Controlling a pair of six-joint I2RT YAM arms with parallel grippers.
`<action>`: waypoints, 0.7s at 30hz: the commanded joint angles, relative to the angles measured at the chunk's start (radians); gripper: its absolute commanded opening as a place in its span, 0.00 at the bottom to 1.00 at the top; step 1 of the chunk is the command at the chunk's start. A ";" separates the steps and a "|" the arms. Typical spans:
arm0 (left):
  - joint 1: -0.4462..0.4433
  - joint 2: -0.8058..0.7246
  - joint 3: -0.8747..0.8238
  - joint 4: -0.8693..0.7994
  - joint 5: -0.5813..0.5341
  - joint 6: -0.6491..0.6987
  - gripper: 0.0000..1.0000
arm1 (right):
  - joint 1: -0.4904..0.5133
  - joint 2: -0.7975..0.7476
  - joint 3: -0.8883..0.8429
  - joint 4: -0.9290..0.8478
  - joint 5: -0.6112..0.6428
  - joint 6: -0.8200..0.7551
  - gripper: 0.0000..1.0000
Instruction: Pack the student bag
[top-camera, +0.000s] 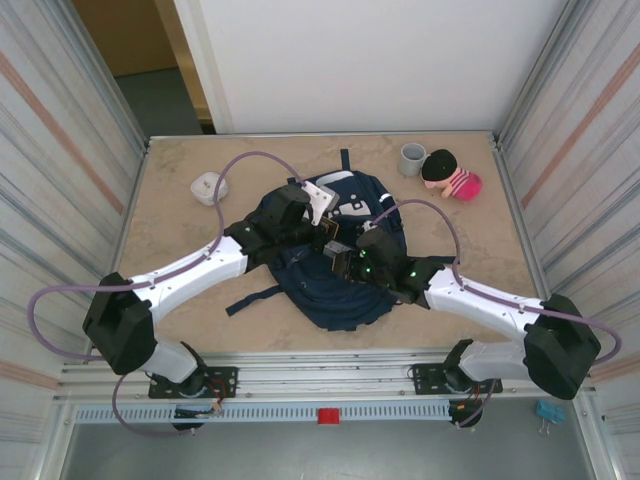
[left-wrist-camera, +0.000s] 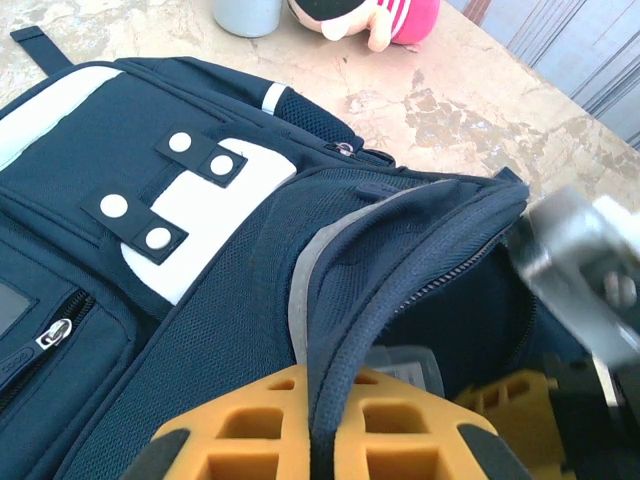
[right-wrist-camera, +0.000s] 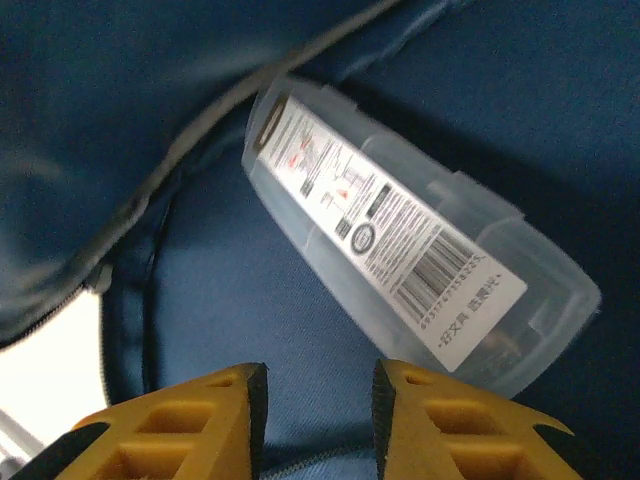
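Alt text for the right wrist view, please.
A clear plastic case with a barcode label lies inside the navy bag. The right gripper, its yellow fingers slightly apart, hovers just before it, holding nothing.

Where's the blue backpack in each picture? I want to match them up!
Top view: the backpack lies in the middle of the table.
Left wrist view: the backpack takes up most of the picture, with its white patch on the left and its open mouth on the right.
Right wrist view: the backpack's blue inside surrounds a clear plastic case.
Shared landmark: the pink doll, beyond the backpack in the top and left wrist views.
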 joint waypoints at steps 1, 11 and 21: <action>0.011 -0.044 0.006 0.085 0.025 -0.018 0.00 | -0.047 0.015 0.029 0.036 0.033 -0.001 0.33; 0.011 -0.024 -0.007 0.104 0.060 -0.042 0.00 | -0.109 0.114 0.023 0.216 0.036 -0.019 0.24; 0.014 -0.022 -0.047 0.091 0.015 -0.010 0.01 | -0.083 -0.134 -0.035 0.133 -0.029 -0.105 0.42</action>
